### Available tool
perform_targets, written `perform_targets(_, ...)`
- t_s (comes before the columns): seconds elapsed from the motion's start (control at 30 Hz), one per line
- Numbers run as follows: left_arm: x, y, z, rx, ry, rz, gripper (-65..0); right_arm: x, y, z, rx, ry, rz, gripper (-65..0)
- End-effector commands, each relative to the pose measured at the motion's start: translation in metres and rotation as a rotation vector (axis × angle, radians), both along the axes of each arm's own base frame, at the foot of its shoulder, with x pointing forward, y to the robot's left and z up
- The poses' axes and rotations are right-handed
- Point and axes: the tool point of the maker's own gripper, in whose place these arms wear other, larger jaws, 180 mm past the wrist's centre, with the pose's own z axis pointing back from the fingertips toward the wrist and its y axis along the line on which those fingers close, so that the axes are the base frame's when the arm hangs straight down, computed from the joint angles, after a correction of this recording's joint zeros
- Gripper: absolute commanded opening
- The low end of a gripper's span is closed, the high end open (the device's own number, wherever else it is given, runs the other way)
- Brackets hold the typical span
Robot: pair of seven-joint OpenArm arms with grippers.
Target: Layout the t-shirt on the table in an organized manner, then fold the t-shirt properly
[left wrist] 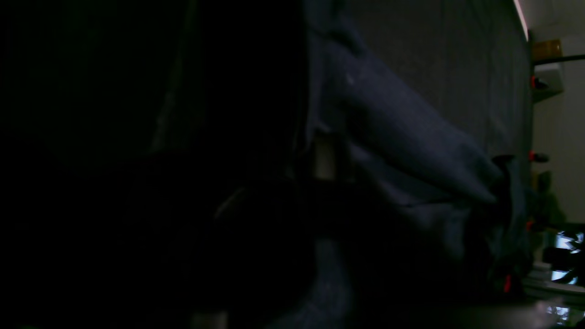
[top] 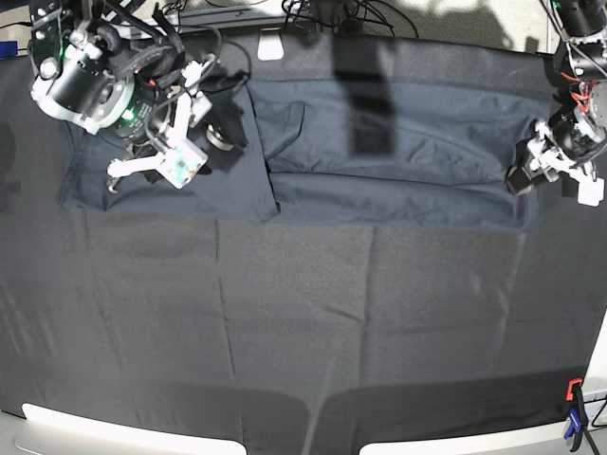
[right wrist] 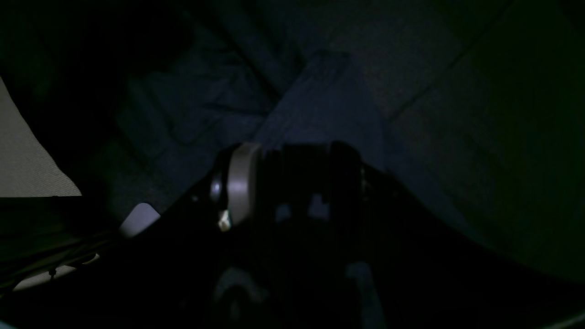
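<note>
— How did the wrist views look?
— Both were very dim, nearly black, with soft, murky detail.
— And the base view?
— Evenly lit from above; soft shadows fell across the tabletop [top: 303,313], and its edges bowed from lens distortion.

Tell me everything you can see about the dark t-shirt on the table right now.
The dark charcoal cotton t-shirt lies stretched in a long band across the far part of the black-clothed table, partly folded, with lengthwise creases and one squarer section at the base view's left end. It looks smooth and slightly bluer than the cloth. The left gripper is closing its jaws on the shirt's edge at the view's right end. The right gripper is over the left section; it is not gripping.
</note>
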Motion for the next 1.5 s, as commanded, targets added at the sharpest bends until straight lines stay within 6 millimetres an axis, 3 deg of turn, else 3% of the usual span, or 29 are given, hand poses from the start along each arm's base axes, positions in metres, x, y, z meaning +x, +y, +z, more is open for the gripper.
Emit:
perform_targets(0.0, 0.009, 0.008, 0.015, 0.007, -0.051, 0.006, -65.0, 0.003, 0.003, 0.009, 0.016, -0.032, 0.007, -41.0)
perform_targets(0.13, 0.008, 0.013, 0.011, 0.04, -0.036, 0.003, -65.0, 0.004, 0.001, 0.009, 0.005, -0.035, 0.003, -41.0)
perform_targets(0.27, 0.013, 0.038, 0.022, 0.102, -0.082, 0.049, -65.0, 0.01, -0.012, 0.013, -0.009, -0.056, -0.035, -41.0)
perform_targets(0.5, 0.017, 0.081, 0.047, 0.223, -0.099, 0.039, -65.0, 0.034, -0.081, 0.041, -0.083, -0.164, -0.25, -41.1)
perform_targets(0.63, 0.017, 0.077, 0.06, 0.243, -0.097, -0.021, -65.0, 0.038, -0.115, 0.057, -0.12, -0.214, -0.352, -41.1)
perform_targets(0.8, 0.005, 0.032, 0.082, 0.234, -0.136, -0.135, -65.0, 0.039, -0.135, 0.06, -0.136, -0.222, -0.41, -41.0)
perform_targets(1.13, -0.017, -0.104, 0.134, 0.092, -0.332, -0.16, -65.0, 0.037, -0.16, 0.021, -0.107, -0.107, -0.484, -41.1)
perform_targets(1.37, -0.024, -0.189, 0.121, -0.015, -0.276, -0.242, -65.0, 0.036, -0.16, 0.02, -0.1, -0.101, -0.486, -41.0)
perform_targets(1.47, -0.026, -0.217, 0.121, -0.023, -0.281, -0.296, -65.0, 0.036, -0.16, 0.02, -0.1, -0.102, -0.485, -41.0)
